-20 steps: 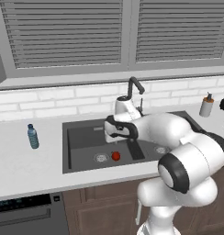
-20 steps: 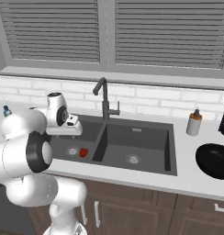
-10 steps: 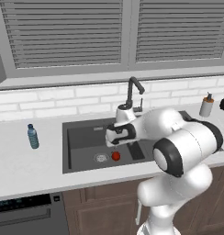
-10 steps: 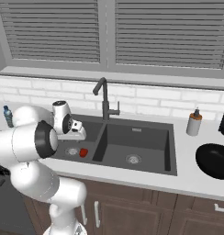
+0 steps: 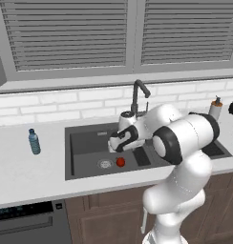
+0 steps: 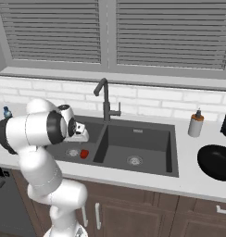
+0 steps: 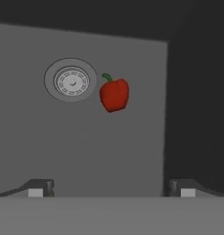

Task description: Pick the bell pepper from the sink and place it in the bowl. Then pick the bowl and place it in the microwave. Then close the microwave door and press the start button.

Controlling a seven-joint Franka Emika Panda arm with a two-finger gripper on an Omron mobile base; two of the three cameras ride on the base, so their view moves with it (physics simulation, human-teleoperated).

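The tool [image 7: 111, 188] hangs released, its two tips wide apart at the bottom of the hand view, above the left basin of the sink [image 5: 85, 143] and gripping nothing. The bell pepper [image 7: 114, 94] lies on the basin floor just right of the round drain [image 7: 70, 81] in the upper middle of that view, with bare floor between it and the tips. Outward, the faucet [image 6: 104, 98] rises behind the divider at frame centre, a soap bottle [image 6: 195, 124] stands on the tabletop [image 5: 23, 171] at right, the bowl [image 6: 216, 162] sits at the right edge, and a water bottle [image 5: 34, 141] stands at left.
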